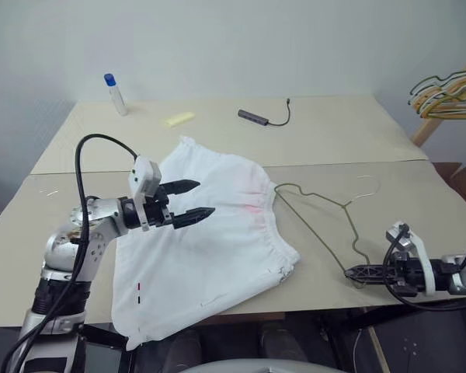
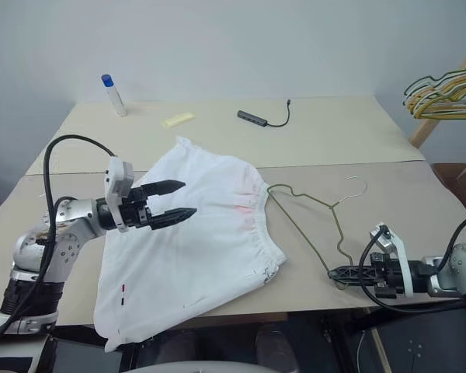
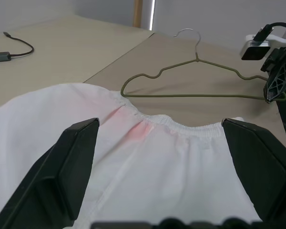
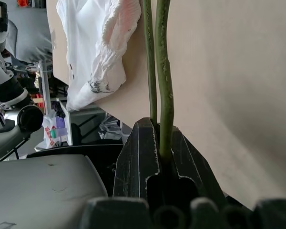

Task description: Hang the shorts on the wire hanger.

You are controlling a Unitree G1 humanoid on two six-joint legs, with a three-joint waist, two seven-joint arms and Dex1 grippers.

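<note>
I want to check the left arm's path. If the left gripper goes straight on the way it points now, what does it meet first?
Most likely the shorts: the open left gripper hovers over them, aimed toward the waistband. If it clears the cloth, the wire hanger lies beyond. Depth is uncertain.

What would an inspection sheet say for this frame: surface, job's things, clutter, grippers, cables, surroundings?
Surface: beige table, two boards butted together with a seam across.
Job's things: white shorts lie flat, one hem over the near edge; wire hanger lies beside the waistband, not threaded through.
Clutter: blue-capped tube, yellow piece, both at the far side.
Grippers: left gripper open above the shorts, holding nothing; right gripper shut on the wire hanger's near end.
Cables: dark adapter with short lead on the far board; black cable looping over the left arm.
Surroundings: bunch of hangers at the right; plain wall behind.
</note>
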